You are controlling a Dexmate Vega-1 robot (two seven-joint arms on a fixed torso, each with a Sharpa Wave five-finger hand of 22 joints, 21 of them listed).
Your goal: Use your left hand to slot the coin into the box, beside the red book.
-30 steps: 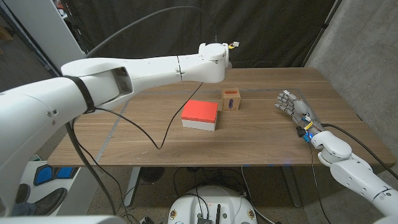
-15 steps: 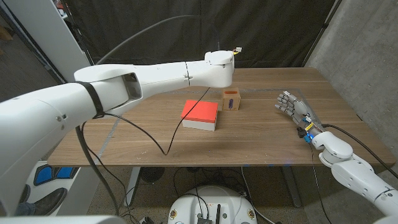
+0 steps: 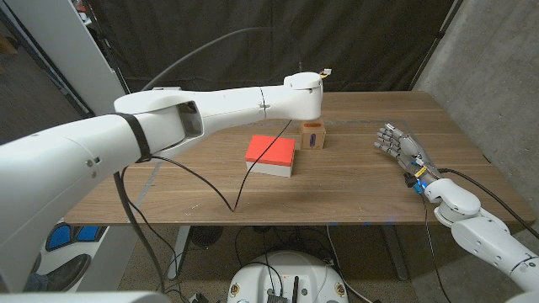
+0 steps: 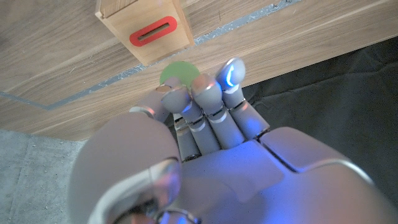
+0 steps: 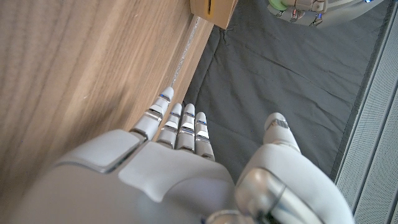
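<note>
In the head view the left arm reaches across the surface [image 3: 202,189] and ends above the box [image 3: 312,135], which stands just at 2 o'clock of the red book [image 3: 271,155]; the step in hand looks like the approach to the slot, with the coin not yet in. The right hand [image 3: 397,144] waits well off at 3 o'clock of the box, fingers apart and holding nothing. In the left wrist view the left hand [image 4: 186,124] has its fingers curled together on the green coin [image 4: 179,73], held at the fingertips just short of the box, whose red-rimmed slot [image 4: 153,33] faces the camera. The next move seems to call for turning the coin's edge in line with the slot and easing it forward until it enters. In the right wrist view the right hand is held above the surface with its fingers straight and spread; the box's corner shows far beyond them.
</note>
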